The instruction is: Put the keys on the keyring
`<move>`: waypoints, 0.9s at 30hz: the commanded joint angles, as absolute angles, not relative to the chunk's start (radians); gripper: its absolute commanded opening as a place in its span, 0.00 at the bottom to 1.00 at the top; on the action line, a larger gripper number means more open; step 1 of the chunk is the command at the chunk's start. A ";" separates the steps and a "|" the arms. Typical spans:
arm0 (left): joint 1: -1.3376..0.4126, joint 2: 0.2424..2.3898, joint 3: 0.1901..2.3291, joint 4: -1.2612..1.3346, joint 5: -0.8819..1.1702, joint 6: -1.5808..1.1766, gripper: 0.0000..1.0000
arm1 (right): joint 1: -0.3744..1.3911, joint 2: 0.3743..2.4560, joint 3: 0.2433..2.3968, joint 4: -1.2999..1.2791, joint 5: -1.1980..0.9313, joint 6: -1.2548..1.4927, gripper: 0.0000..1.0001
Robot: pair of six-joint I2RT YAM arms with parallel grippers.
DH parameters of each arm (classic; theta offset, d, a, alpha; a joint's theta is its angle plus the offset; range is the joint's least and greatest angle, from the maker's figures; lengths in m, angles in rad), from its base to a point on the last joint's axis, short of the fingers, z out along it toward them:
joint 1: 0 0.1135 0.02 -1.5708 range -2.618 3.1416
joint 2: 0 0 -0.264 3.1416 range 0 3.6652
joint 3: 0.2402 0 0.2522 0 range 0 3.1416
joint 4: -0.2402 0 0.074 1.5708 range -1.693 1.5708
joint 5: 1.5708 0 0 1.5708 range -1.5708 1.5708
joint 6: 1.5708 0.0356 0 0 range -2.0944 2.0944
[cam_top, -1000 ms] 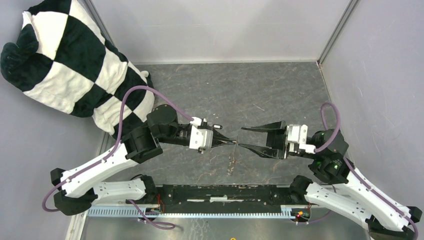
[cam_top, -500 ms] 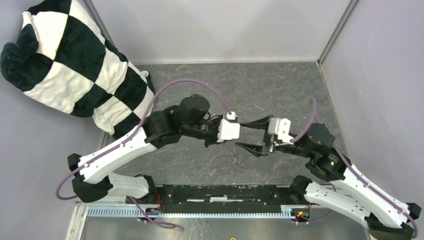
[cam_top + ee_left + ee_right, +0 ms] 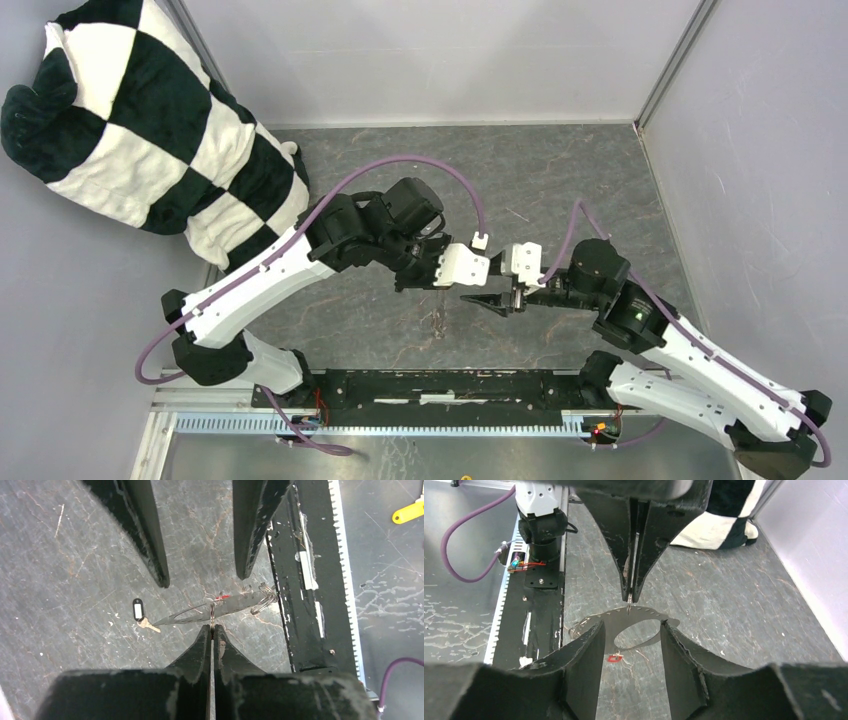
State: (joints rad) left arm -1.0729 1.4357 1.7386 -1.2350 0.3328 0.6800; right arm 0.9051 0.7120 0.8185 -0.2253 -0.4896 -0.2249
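My left gripper [image 3: 212,630] is shut on the near rim of the keyring [image 3: 220,609], a thin grey loop held well above the table. In the right wrist view the keyring [image 3: 636,617] hangs from the left fingertips [image 3: 629,592]. A red-tagged key [image 3: 614,657] dangles from the keyring's lower edge; its red tag [image 3: 223,596] also shows from the left wrist. The black-tagged key [image 3: 138,612] lies loose on the table, left of the keyring. My right gripper [image 3: 632,626] is open, its fingers just short of the keyring. From above, both grippers [image 3: 445,287] [image 3: 480,298] meet tip to tip.
A black-and-white checked cloth [image 3: 130,120] is heaped at the back left. A black rail [image 3: 440,385] runs along the near edge between the arm bases. A yellow tag [image 3: 407,512] lies beyond that rail. Grey walls enclose the table.
Both arms have moved lower, carrying the keyring a little to the left. The right jaws opened wider, then narrowed slightly, still short of the keyring.
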 commanded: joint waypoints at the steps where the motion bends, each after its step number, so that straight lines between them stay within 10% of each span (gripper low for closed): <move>1: -1.071 1.434 1.785 -1.293 0.379 0.724 0.02 | 0.903 0.752 0.818 -0.104 -0.564 -0.211 0.49; 13: -1.072 1.420 1.769 -1.248 0.368 0.704 0.02 | 0.885 0.837 0.800 -0.008 -0.641 -0.127 0.40; 21: -1.071 1.409 1.766 -1.226 0.377 0.693 0.02 | 0.873 0.873 0.798 -0.008 -0.603 -0.105 0.16; 27: -1.071 1.407 1.768 -1.215 0.378 0.686 0.02 | 0.872 0.888 0.807 -0.019 -0.601 -0.095 0.24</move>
State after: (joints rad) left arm -1.0641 1.4349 1.7424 -1.2827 0.3416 0.6872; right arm 0.8749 0.8661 0.8017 -0.0185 -0.6239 -0.1101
